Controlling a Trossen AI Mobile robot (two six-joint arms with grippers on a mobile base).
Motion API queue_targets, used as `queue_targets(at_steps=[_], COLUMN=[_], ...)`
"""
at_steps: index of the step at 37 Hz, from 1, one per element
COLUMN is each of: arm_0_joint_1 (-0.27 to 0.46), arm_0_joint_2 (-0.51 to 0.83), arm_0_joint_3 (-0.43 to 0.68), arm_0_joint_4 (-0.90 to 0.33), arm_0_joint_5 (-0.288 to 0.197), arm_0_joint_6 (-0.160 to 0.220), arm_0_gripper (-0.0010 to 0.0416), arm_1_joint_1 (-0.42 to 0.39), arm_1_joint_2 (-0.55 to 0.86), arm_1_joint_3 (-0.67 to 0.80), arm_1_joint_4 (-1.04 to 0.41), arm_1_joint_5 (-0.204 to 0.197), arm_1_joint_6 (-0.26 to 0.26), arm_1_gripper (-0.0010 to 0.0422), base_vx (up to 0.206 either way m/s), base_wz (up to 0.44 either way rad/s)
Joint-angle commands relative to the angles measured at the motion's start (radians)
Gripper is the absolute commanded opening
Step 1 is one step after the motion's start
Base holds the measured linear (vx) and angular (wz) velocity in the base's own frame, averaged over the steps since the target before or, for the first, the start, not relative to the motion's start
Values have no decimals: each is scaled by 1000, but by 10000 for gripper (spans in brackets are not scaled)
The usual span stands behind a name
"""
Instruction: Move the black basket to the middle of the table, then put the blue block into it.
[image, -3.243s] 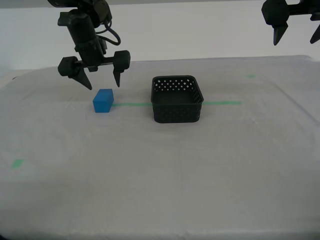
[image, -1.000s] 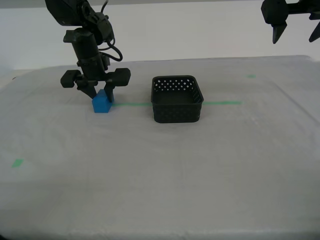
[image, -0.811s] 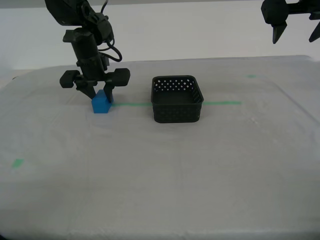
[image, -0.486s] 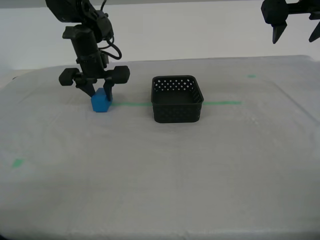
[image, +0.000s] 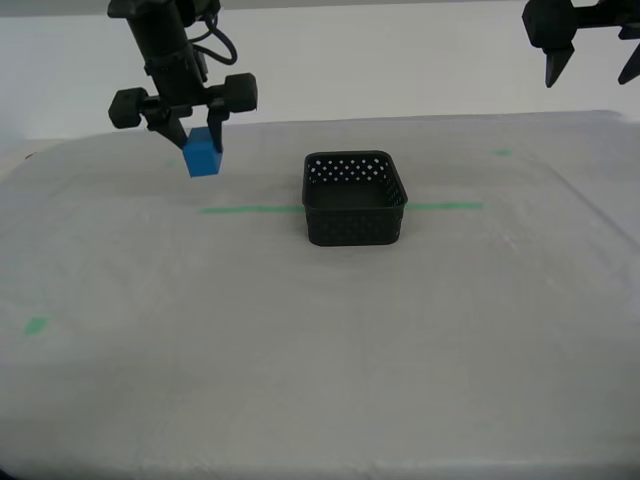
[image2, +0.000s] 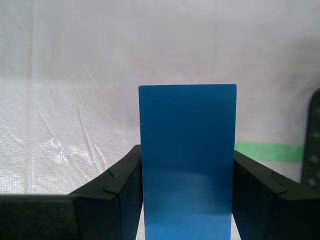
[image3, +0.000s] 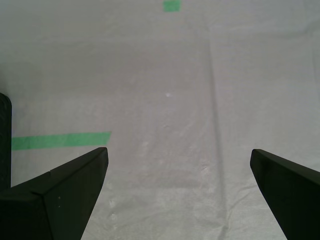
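In the exterior view my second gripper (image: 195, 134) hangs at the far left of that view, its fingers closed on the block (image: 203, 155), which is off the table (image: 320, 380) with bare cloth under it. The arm above runs out of the top of the picture. The basket (image: 353, 198) sits near the middle of the table, on the green tape line (image: 250, 209), well right of the block. My first gripper (image: 592, 62) is at the exterior view's top right, partly cut off by the edge, with its fingers spread and nothing between them.

In the second wrist view the block (image2: 187, 160) fills the gap between the two fingers (image2: 120, 190), pressed on both sides; its lower end is cut off. A sliver of basket (image2: 312, 140) shows at the edge.

In the first wrist view the fingers (image3: 65, 192) stand wide apart over bare cloth, with a tape mark (image3: 171, 5) beyond.
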Motion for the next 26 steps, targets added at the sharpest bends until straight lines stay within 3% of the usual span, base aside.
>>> queue_targets(at_steps=[1,17,23,26], arm_0_joint_1=[0,0,0,0], arm_0_joint_2=[0,0,0,0], arm_0_joint_3=[1,1,1,1], arm_0_joint_4=[0,1,1,1], arm_0_joint_5=[2,2,2,2], arm_0_joint_6=[0,0,0,0], arm_0_gripper=[399,399,398,399], arm_1_joint_1=[-9,-120,-180,-201], arm_1_joint_2=[-22,-50,-50,-50], arm_1_joint_3=[0,20,62,78], arm_1_joint_4=[-4,-29,-55,-60], arm_1_joint_5=[-2,-5,-63,-71], arm_1_joint_6=[-19,-143,-174,-192], arm_1_gripper=[-1,-1,-1,0], base_vx=[0,0,0,0], base_wz=[0,0,0,0])
